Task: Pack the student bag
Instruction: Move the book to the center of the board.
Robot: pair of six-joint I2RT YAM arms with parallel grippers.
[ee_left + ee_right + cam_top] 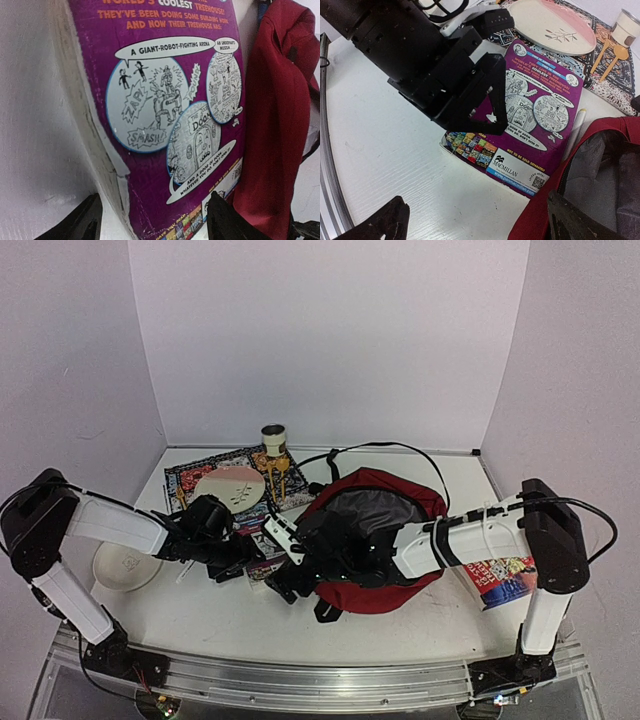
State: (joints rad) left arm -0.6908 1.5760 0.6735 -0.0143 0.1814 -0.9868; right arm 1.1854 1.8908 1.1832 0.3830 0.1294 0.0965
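The student bag (385, 592) lies on the worktop (200, 620) right of centre. Its mouth is open and shows grey lining. The right arm crosses above it, so whether anything is already inside cannot be told.

A purple-covered book (540, 115) lies flat on the worktop just beside the bag's rim, outside the opening. The left end effector (155, 226) hovers over it with its fingers (82, 222) apart. They are not clamped on the cover, so the book appears to rest on its own. The right end effector (475, 225) stands wide apart and empty, low over the worktop between the book's near edge and the bag's red rim.

Several things sit well outside the bag:
- a pale pink plate (230, 488) on a patterned placemat (185, 478)
- wooden cutlery (276, 478) beside the plate
- a cup (273, 436) at the back
- a white bowl (125, 565) at the left
- a red-and-white printed item (500, 578) under the right arm

Packing therefore looks to be at an early or middle stage. The book has reached the mouth of the bag but is not yet in. It most likely needs to be gripped and slid or lifted through the opening. Which of the other items belong in the bag cannot be told.
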